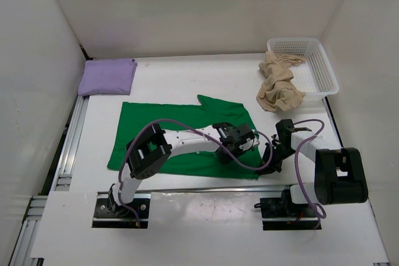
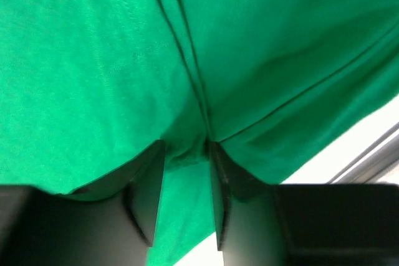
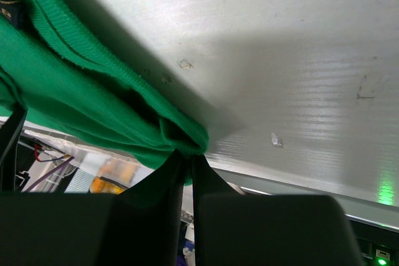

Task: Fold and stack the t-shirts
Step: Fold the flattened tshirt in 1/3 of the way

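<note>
From above, your bright green cloth t-shirt lies spread flat at the middle of the white bench. The folded lavender purple cloth t-shirt sits at 10 o'clock, by the far left wall. At 2 o'clock, the crumpled beige tan cloth t-shirt hangs over the near left rim of the white plastic mesh basket. Both arms reach to the green shirt's 4 o'clock corner. Your left end effector is over the cloth there, and your right end effector is just beside it at the shirt's edge.

In your left wrist view, the green shirt fills the frame, with a strip of bench at 4 o'clock. The jaws stand partly apart and a ridge of cloth bunches between the black fingers. You cannot tell whether that ridge is clamped.

In your right wrist view, the jaws are nearly closed, pinching the shirt's hemmed edge. The cloth runs from the fingertips toward 10 o'clock above the scuffed bench.
</note>
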### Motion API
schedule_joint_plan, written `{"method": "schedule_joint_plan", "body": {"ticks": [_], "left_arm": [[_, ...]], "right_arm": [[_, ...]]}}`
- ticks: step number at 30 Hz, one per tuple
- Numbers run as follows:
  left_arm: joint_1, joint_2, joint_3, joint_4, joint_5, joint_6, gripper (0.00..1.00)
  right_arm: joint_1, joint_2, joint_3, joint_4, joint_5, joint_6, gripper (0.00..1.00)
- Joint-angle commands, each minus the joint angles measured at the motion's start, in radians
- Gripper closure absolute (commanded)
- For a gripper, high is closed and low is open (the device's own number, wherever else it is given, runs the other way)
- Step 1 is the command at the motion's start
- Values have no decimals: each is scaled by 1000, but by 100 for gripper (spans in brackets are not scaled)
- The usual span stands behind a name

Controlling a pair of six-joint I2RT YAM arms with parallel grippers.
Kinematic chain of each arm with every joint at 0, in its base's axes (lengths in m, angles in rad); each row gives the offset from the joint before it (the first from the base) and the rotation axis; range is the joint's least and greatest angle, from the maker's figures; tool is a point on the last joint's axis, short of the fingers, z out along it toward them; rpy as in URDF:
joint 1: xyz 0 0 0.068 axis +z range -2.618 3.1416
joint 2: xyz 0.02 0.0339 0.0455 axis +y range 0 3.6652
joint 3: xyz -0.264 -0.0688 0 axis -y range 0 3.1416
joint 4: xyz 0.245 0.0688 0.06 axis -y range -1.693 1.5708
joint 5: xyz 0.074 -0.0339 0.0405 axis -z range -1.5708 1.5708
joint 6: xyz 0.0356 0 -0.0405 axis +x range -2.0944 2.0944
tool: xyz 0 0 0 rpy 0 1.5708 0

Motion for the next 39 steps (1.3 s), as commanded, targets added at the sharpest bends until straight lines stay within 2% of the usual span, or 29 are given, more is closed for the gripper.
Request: {"method": "schedule_joint_plan", "body": {"ticks": [1,5,6,7,8,14,23,29,30,32,34,36,38,39], "left_arm": [[10,4,24,-2,28,1,58],[20,16,34,-12,28,1,73],[30,16,43,-12,28,1,78],[30,16,43,-12,28,1,88],[30,16,43,-12,19,1,90],[99,-46,63,-21,29,1,90],[214,-14,54,-39,52,1,86],[235,7,54,-39,-8,1,71],[235,7,54,-39,-17,1,53],[244,7,72,-39,-57,1,43],[254,-6,72,-39,-107,1,31],[291,-69,72,-39,-118,1,25],[335,-143,52,-51,-118,1,18],[398,-234,8,-51,-118,1,16]], "right_arm": [[7,-1,1,24,74,-12,90],[7,-1,1,24,74,-12,90],[7,-1,1,24,74,-12,90],[7,-1,1,24,74,-12,90],[7,-1,1,24,74,-12,90],[7,-1,1,24,83,-12,90],[7,-1,10,24,83,-12,90],[7,18,19,15,83,-21,90],[7,18,20,15,83,-21,90],[7,27,29,15,83,-21,88],[7,27,38,6,83,-21,77],[7,27,47,-4,83,-21,58],[7,-5,59,-33,94,-21,48],[7,-19,82,-43,94,-21,44]]}}
